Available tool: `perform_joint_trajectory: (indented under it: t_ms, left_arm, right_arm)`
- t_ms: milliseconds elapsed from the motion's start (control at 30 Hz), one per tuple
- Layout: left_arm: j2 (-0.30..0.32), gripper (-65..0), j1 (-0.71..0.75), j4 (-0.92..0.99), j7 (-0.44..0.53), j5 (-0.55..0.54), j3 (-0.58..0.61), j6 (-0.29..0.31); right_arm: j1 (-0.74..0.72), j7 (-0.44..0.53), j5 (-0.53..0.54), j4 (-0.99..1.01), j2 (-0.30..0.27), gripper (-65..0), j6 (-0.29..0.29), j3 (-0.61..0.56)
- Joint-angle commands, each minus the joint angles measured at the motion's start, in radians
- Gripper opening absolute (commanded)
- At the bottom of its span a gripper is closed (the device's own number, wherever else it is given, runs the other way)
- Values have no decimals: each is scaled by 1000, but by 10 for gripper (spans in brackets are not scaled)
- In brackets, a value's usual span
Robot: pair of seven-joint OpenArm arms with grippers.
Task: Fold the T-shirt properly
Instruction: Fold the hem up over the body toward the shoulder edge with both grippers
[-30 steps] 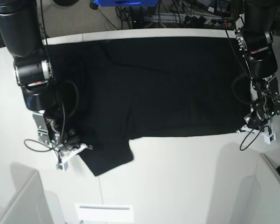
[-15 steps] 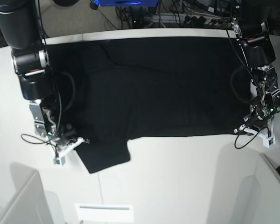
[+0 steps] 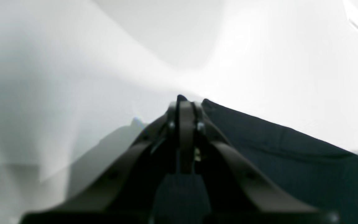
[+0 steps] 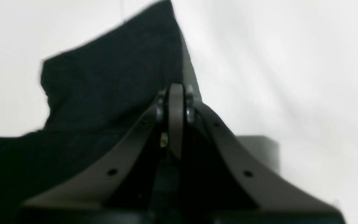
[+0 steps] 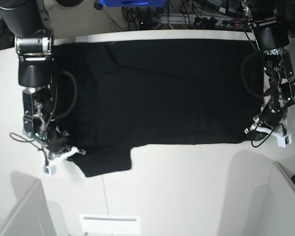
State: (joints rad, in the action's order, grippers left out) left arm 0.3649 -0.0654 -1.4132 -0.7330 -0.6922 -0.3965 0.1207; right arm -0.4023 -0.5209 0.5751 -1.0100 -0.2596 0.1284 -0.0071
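You have a plain black T-shirt (image 5: 162,93) on a white table (image 5: 187,187); no print shows on the side facing up. Both arms are black with silver-grey bands, and each gripper, left (image 5: 251,129) and right (image 5: 76,151), is dark with white fittings. A blue object (image 5: 130,2) sits beyond the table.

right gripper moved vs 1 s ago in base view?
Yes. The right gripper, shut on the T-shirt sleeve, has moved mostly upward, staying at the shirt's right end.
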Motion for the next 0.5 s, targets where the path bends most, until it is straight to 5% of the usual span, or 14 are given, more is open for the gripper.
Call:
perform_joint_trajectory:
  t_ms: [0,200,467]
  left_arm:
    - [23,-650,-1,-44,23,-11,-29,4]
    - [16,-650,48,-154,-115,-11,-141,7]
    - [6,-650,120,-251,-175,-11,-177,7]
  right_arm:
    - [-11,9,9,-42,-16,-650,1,26]
    - [46,-77,9,-152,-16,-650,1,92]
    - [127,-169,10,-275,-14,-650,1,170]
